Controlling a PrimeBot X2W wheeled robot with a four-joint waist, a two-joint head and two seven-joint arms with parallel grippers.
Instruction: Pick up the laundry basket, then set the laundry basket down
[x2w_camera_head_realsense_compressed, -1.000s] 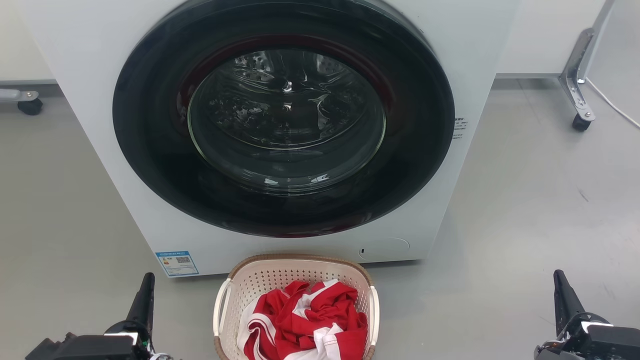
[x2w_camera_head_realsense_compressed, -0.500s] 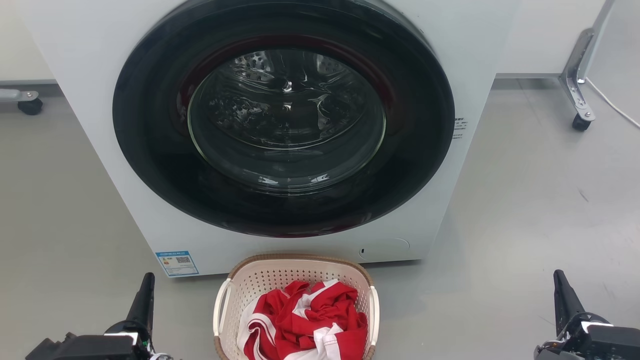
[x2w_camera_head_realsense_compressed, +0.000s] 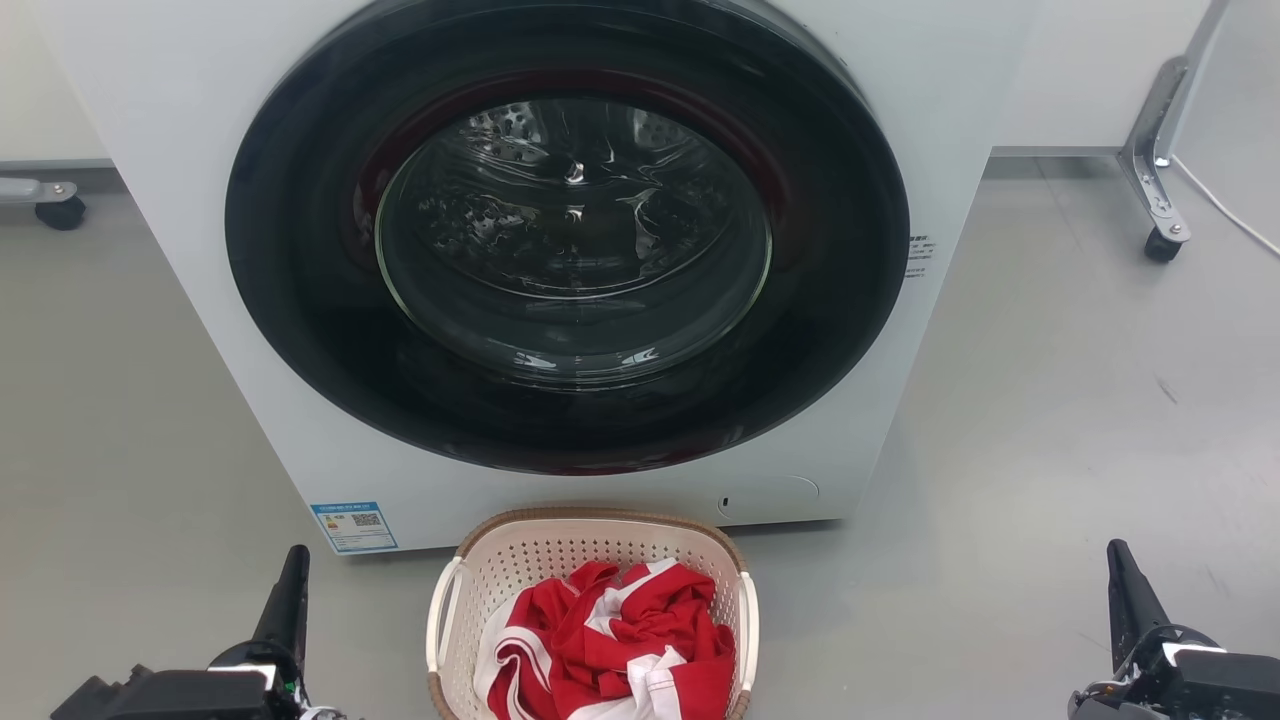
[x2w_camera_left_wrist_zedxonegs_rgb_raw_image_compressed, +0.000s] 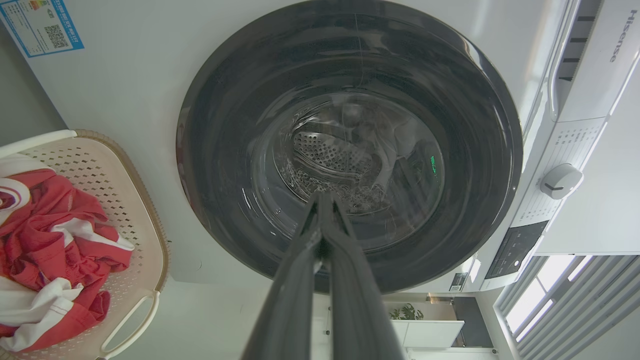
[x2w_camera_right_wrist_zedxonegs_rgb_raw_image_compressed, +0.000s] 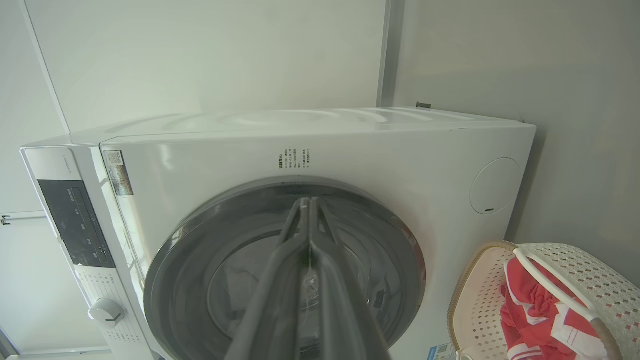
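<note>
The laundry basket (x2w_camera_head_realsense_compressed: 545, 548) is cream-white and perforated, with a brown woven-look rim and white loop handles. It stands on the floor at the bottom centre of the head view, just in front of the washing machine, holding a red and white garment (x2w_camera_head_realsense_compressed: 610, 645). The basket also appears at the left of the left wrist view (x2w_camera_left_wrist_zedxonegs_rgb_raw_image_compressed: 132, 210) and at the lower right of the right wrist view (x2w_camera_right_wrist_zedxonegs_rgb_raw_image_compressed: 480, 300). My left gripper (x2w_camera_head_realsense_compressed: 292, 575) is shut, left of the basket and apart from it. My right gripper (x2w_camera_head_realsense_compressed: 1120, 572) is shut, well to the basket's right. Both hold nothing.
A white front-loading washing machine (x2w_camera_head_realsense_compressed: 200, 150) with a closed dark round door (x2w_camera_head_realsense_compressed: 570, 240) stands right behind the basket. Grey floor spreads on both sides. A castor leg of a metal frame (x2w_camera_head_realsense_compressed: 1160, 215) stands at the right rear, and another castor (x2w_camera_head_realsense_compressed: 60, 212) at the left rear.
</note>
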